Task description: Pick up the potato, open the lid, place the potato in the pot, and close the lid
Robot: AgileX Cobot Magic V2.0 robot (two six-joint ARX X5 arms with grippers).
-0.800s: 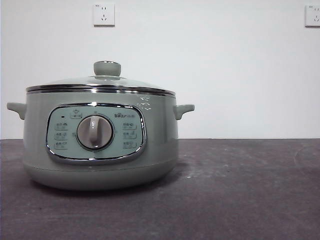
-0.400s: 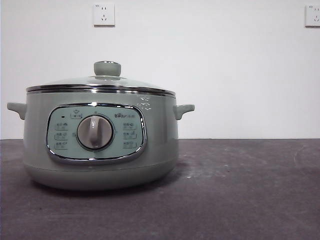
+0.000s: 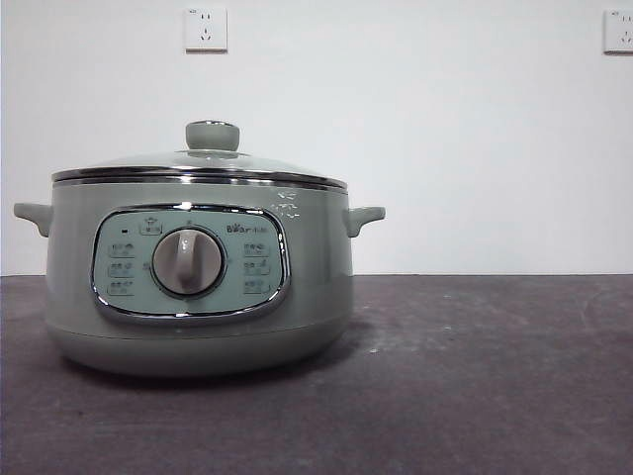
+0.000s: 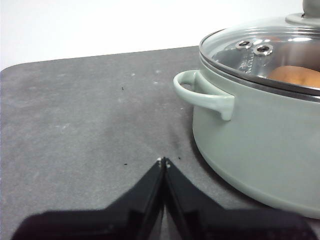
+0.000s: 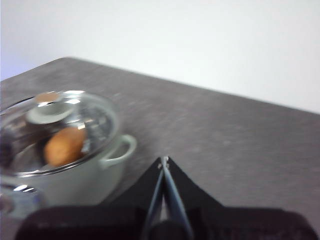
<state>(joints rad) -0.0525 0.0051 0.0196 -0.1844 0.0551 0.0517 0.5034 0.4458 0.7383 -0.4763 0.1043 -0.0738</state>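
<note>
The sage-green pot [image 3: 198,287] stands on the dark table at the left of the front view, its glass lid [image 3: 198,163] seated on the rim with the green knob [image 3: 212,135] on top. Through the lid glass the orange-brown potato [image 4: 296,76] [image 5: 64,145] lies inside the pot. My left gripper [image 4: 163,162] is shut and empty, low over the table beside one of the pot's side handles [image 4: 205,95]. My right gripper [image 5: 163,160] is shut and empty, off the pot's other handle [image 5: 119,150]. Neither gripper shows in the front view.
The dark grey table [image 3: 475,376] stretches to the right of the pot. A white wall with two power sockets [image 3: 206,29] stands behind. The pot's control panel with its grey dial [image 3: 188,261] faces the front camera.
</note>
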